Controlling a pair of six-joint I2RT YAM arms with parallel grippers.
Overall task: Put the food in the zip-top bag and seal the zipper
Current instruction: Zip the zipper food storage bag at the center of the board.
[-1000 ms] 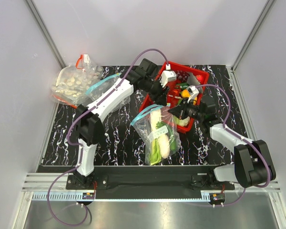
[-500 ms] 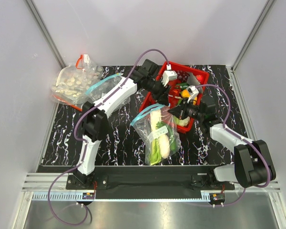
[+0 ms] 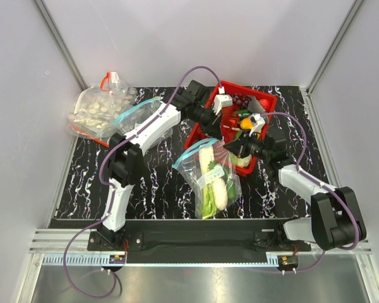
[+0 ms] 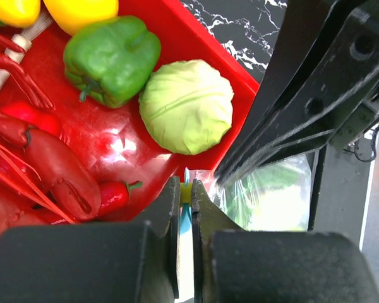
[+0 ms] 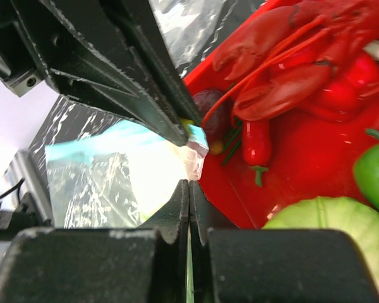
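Observation:
The zip-top bag (image 3: 210, 180) lies at mid-table against the red basket's near corner. Inside it I see the leek (image 3: 206, 163), a white radish piece (image 3: 220, 194) and green leaves. Its teal zipper (image 3: 192, 153) runs along the far edge. My left gripper (image 3: 215, 130) is shut on the zipper's strip at a yellow piece (image 4: 186, 191). My right gripper (image 3: 231, 146) is shut on the bag's edge (image 5: 188, 189) right beside it. The right wrist view shows the left fingers (image 5: 132, 76) pinching the bag's corner (image 5: 194, 140). The bag also shows in the left wrist view (image 4: 271, 202).
The red basket (image 3: 266, 102) holds a toy lobster (image 4: 50, 164), a green pepper (image 4: 110, 58), a cabbage (image 4: 186, 106) and a chilli (image 5: 258, 142). A red-zippered bag of white pieces (image 3: 98, 107) and another clear bag (image 3: 139, 115) lie back left.
My left gripper has come down a little and closed on the teal zipper's end. The bag has shifted slightly right and nearer. The right arm has barely moved.

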